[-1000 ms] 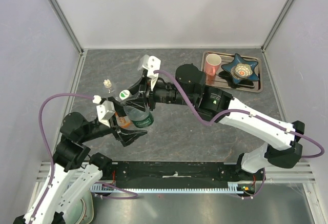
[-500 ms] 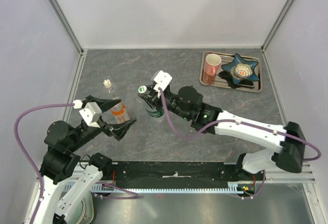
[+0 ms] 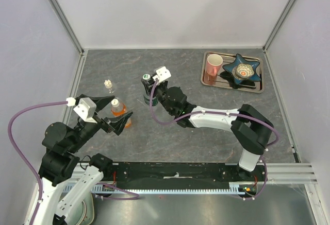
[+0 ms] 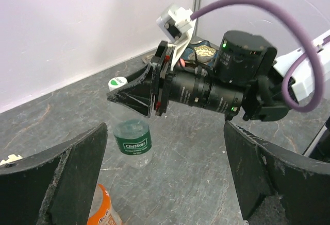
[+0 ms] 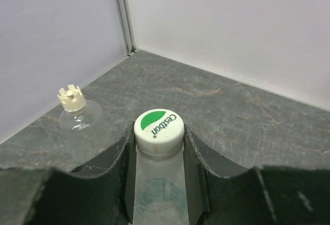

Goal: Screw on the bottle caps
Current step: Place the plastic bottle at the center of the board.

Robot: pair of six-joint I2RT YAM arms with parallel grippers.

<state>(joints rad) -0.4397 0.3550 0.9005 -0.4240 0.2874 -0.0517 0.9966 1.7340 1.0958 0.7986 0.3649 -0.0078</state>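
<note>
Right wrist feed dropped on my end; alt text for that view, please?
The right gripper is closed around the neck of the clear bottle, just under its white-and-green cap. A tiny bottle stands apart, back left, on the grey table.

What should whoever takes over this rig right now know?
Left gripper: open, above the orange bottle, not gripping.
Right gripper: shut on the green-label bottle at the neck, under its white cap.
Tiny bottle: apart, far left, cream top on.
Done: cap sits on the green-label bottle; tightness unclear.
Left: check the orange bottle's cap, unclear here.
</note>
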